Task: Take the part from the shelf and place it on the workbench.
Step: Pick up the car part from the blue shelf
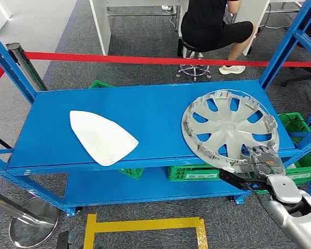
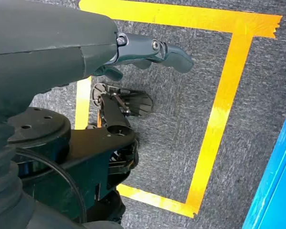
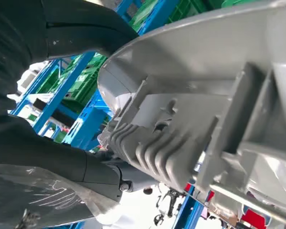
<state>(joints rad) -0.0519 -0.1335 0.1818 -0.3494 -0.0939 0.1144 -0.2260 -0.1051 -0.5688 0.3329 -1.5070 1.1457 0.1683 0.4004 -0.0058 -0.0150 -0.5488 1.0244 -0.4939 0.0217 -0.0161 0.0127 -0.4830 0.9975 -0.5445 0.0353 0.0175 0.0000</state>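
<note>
The right hand [image 1: 265, 160] sat at the lower right of the head view, its fingers closed on the near rim of the grey hubcap [image 1: 229, 126]; in the right wrist view the thumb and darker fingers [image 3: 109, 174] clamped the ribbed edge of that hubcap [image 3: 206, 86], which pressed close against the camera. The hubcap lay inner side up at the right end of the blue shelf [image 1: 146, 109] — its near edge jutted past the shelf's front lip, where the hand gripped it; whether the rest still touched the blue surface I could not tell.

The left hand [image 2: 148, 52] showed at the upper left of the left wrist view, its fingers stretched out and lying close together, holding nothing; beneath it ran grey carpet marked with a square of yellow tape [image 2: 220, 109], and a strip of the blue shelf showed at the lower right corner of that frame.

No brand, label or writing could be read on the hubcap, the shelf or anything else.

At the left centre of the head view a white curved panel [image 1: 101, 137] rested on the same shelf level, well apart from the hubcap; green crates [image 1: 193, 173] stood under the shelf. A red barrier tape [image 1: 146, 59] crossed the upper part of the frame — beyond it, at the top centre, a person in black [image 1: 212, 23] sat on a stool at a white desk.
</note>
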